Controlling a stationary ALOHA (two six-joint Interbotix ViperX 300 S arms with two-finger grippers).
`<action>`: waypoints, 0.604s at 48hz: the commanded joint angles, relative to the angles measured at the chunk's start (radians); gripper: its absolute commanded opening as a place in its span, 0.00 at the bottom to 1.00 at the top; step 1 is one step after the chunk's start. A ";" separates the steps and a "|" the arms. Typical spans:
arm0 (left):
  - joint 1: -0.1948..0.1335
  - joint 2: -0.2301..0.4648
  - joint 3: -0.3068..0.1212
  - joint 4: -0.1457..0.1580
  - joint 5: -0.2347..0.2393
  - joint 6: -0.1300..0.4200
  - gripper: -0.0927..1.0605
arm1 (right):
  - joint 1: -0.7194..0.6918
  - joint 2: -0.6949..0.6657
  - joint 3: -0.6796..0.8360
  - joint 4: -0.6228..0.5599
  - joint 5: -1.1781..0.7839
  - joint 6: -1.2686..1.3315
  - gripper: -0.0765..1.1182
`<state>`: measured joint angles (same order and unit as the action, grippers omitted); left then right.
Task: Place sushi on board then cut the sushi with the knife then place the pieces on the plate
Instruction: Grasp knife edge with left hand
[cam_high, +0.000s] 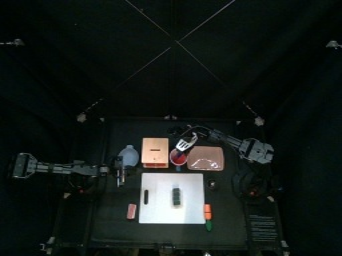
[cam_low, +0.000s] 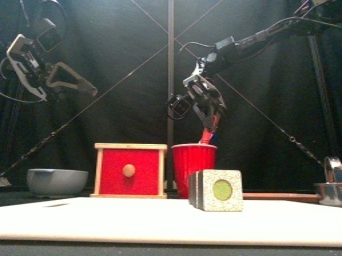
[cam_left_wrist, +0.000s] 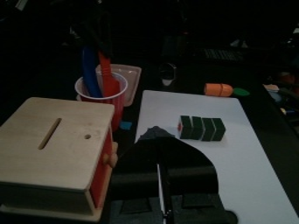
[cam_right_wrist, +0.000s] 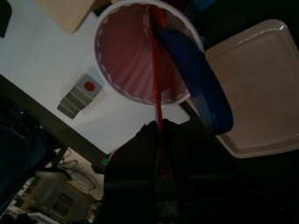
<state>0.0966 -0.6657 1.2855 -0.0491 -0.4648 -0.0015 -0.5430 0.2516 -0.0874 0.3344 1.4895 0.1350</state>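
The dark green sushi roll (cam_high: 177, 196) (cam_low: 218, 190) (cam_left_wrist: 202, 128) lies on the white cutting board (cam_high: 158, 222) (cam_low: 120, 222). Behind it stands the red cup (cam_high: 179, 160) (cam_low: 194, 171) (cam_right_wrist: 126, 54). My right gripper (cam_high: 189, 143) (cam_low: 206, 112) (cam_right_wrist: 159, 129) hangs over the cup, shut on the red knife (cam_low: 209, 131) (cam_right_wrist: 158, 79), whose end is still inside the cup. The blue knife (cam_right_wrist: 194, 80) (cam_left_wrist: 87, 59) leans in the cup. The pink plate (cam_high: 210, 158) (cam_right_wrist: 260, 87) lies right of the cup. My left gripper (cam_high: 123, 172) (cam_low: 38, 62) (cam_left_wrist: 163, 179) is raised at the left, shut and holding nothing.
A wooden box with a red drawer front (cam_high: 155, 151) (cam_low: 131, 170) (cam_left_wrist: 52, 153) stands left of the cup, and a blue-grey bowl (cam_high: 128, 154) (cam_low: 56, 181) beyond it. Small orange and green toy foods (cam_high: 209, 213) (cam_left_wrist: 218, 88) lie at the board's right edge, one orange piece (cam_high: 131, 209) at its left.
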 joint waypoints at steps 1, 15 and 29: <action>0.002 0.002 -0.009 -0.002 -0.003 0.000 0.06 | 0.000 -0.034 -0.021 0.017 0.017 0.000 0.30; 0.002 0.002 -0.011 -0.002 0.002 0.000 0.06 | 0.000 -0.118 -0.051 0.011 0.060 0.003 0.30; 0.000 0.000 -0.014 -0.002 0.002 0.003 0.06 | 0.009 -0.261 -0.025 -0.032 0.054 0.000 0.30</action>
<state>0.0966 -0.6657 1.2885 -0.0491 -0.4587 0.0000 -0.5384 0.0767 -0.1058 0.3206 1.5509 0.1365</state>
